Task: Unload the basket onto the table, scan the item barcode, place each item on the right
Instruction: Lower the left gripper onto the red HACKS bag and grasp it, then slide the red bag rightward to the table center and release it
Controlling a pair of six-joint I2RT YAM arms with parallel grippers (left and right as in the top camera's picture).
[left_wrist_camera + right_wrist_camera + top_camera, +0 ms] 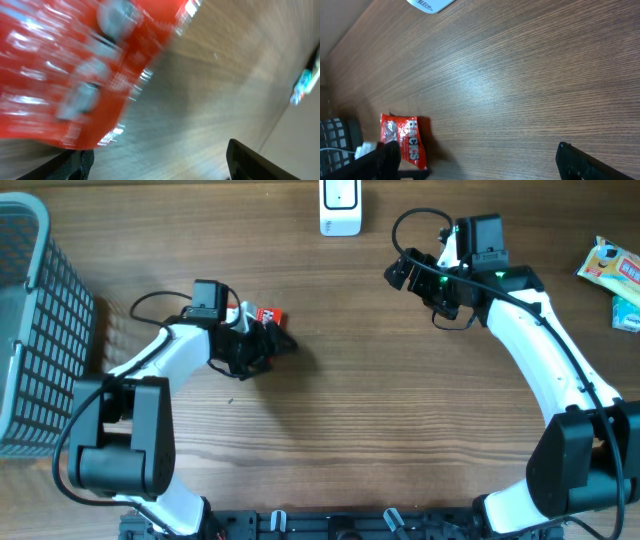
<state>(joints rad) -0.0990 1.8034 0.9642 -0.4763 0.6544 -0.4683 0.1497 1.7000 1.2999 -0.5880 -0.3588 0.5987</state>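
While the left gripper works the pickup of the red foil packet (clamped? can't tell), right gripper gaping empty, next it must face the white plastic scanner.

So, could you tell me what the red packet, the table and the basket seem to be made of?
Packet: glossy plastic film, probably; it glints and crinkles.
Table: wood or wood-look laminate, matte, visible grain.
Basket: grey grid walls, likely plastic or coated wire; unclear.
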